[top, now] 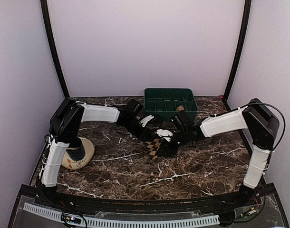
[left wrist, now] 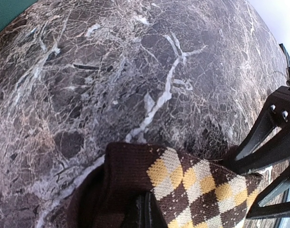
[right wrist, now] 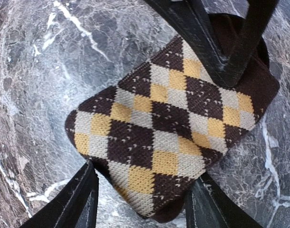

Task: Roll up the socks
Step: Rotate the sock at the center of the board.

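Note:
A brown, cream and yellow diamond-check sock (top: 154, 147) lies on the marble table between both grippers. In the right wrist view the sock (right wrist: 159, 133) lies flat, with its plain brown cuff at the upper right. My left gripper (top: 151, 137) is shut on that cuff; its fingers (right wrist: 221, 52) meet in a V over it. In the left wrist view the sock (left wrist: 202, 185) lies on the marble with its cuff in the closed left gripper (left wrist: 147, 213). My right gripper (right wrist: 142, 175) is open, with its fingers (right wrist: 73, 204) on either side of the sock's other end. It also shows in the top view (top: 171, 144).
A green compartment tray (top: 171, 100) stands at the back, just behind the grippers, with a small tan-brown piece (top: 180, 109) at its front edge. A round cream dish (top: 85, 154) holding a dark blue cup (top: 77, 152) sits at the left by the left arm's base.

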### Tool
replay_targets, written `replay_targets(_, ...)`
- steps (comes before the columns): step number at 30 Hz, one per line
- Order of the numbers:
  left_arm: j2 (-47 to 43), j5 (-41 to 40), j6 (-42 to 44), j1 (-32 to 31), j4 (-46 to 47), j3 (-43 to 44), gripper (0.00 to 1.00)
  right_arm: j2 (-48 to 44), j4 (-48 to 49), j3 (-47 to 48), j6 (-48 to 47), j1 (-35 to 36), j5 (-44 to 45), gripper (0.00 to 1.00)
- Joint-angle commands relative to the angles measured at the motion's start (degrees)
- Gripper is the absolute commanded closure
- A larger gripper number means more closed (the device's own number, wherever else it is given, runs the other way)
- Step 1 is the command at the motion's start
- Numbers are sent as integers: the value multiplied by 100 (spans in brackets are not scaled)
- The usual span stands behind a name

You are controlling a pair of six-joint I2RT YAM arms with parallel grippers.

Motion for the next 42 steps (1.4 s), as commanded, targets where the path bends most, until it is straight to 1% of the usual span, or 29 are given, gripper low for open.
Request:
replay_targets(1, 328, -76, 183, 13, -729, 60, 100, 86, 14, 68, -17, 76, -312, 44)
replay_targets(12, 615, -110, 290, 92, -969, 412, 100, 13, -62, 6, 95, 299, -628, 47)
replay_targets(18, 736, -153, 358, 135, -1097, 605, 100, 11, -98, 68, 149, 534, -653, 48)
replay_targets(27, 744, -279, 402, 129, -1181, 572, 100, -12, -257, 210, 209, 809, -624, 51)
replay_targets(35, 756, -366, 380, 136, -1167, 559, 100, -47, -441, 213, 254, 874, -802, 51)
replay_targets(39, 757, -449, 372, 135, -1174, 535, 100, -77, -417, 53, 359, 951, -848, 52)
replay_targets(42, 757, -544, 414, 131, -1212, 505, 100, -219, -213, -229, 533, 993, -816, 54)
